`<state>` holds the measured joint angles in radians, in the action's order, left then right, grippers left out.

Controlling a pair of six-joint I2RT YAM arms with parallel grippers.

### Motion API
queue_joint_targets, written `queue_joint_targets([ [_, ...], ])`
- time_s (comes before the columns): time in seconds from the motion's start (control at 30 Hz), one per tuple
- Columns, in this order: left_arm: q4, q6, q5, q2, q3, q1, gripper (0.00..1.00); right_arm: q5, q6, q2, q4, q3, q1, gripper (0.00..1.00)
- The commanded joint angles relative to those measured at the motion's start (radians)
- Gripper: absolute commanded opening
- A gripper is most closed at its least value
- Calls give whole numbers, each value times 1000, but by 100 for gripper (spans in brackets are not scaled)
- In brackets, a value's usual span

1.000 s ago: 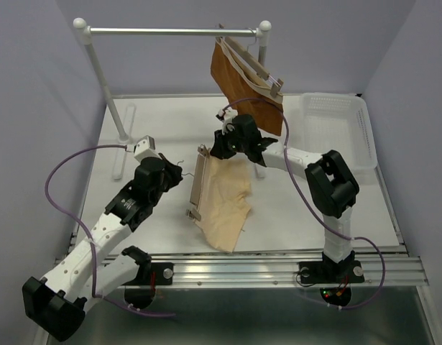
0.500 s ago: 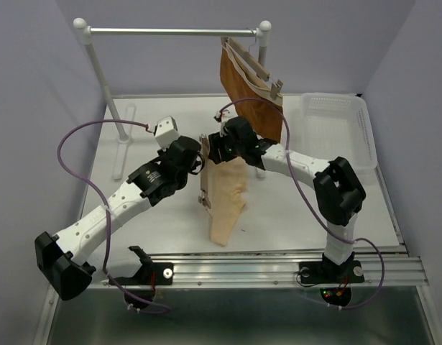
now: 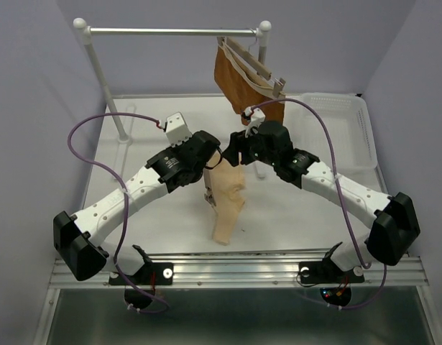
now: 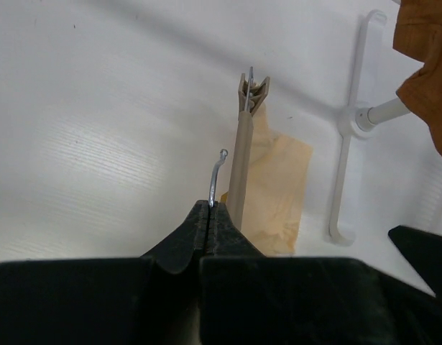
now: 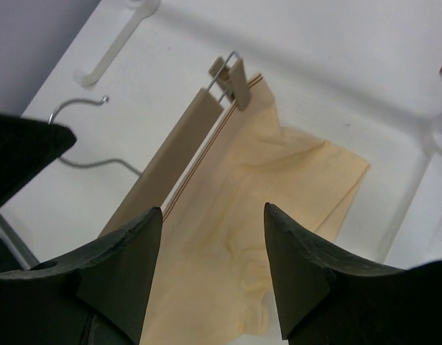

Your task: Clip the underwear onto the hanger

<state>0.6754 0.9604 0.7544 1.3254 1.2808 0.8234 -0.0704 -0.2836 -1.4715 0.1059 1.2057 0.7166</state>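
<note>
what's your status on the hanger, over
Left gripper shut on hanger by hook, right gripper open. Underwear hangs off hanger, one clip seen. Brown garment on rail behind.

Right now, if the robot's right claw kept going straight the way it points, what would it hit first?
Most likely the underwear: the open right gripper faces the cloth just beside the wooden bar of the hanger. How near it is I cannot tell.

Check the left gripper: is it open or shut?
Shut on the hanger: in the left wrist view the left gripper has its fingertips pressed together around the thin metal hook.
</note>
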Motion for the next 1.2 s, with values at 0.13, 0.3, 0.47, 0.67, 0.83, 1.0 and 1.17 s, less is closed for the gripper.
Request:
queue_joint_targets([
  [0.13,12,40,51,15,98,6,0,-89,44,125,-196,-172,145,66],
  [0.3,27,67,51,21,98,6,0,-22,64,161,-218,-228,195,71],
  [0.47,46,90,49,31,94,6,0,63,63,215,-268,-278,245,75],
  [0.67,95,149,57,64,133,6,0,193,110,206,-258,-275,316,77],
  [0.83,136,178,54,89,160,8,0,332,90,136,-311,-255,356,78],
  [1.0,133,189,46,81,152,10,0,429,75,63,-348,-235,377,76],
  [1.17,119,192,45,57,140,10,0,485,67,7,-351,-222,377,71],
])
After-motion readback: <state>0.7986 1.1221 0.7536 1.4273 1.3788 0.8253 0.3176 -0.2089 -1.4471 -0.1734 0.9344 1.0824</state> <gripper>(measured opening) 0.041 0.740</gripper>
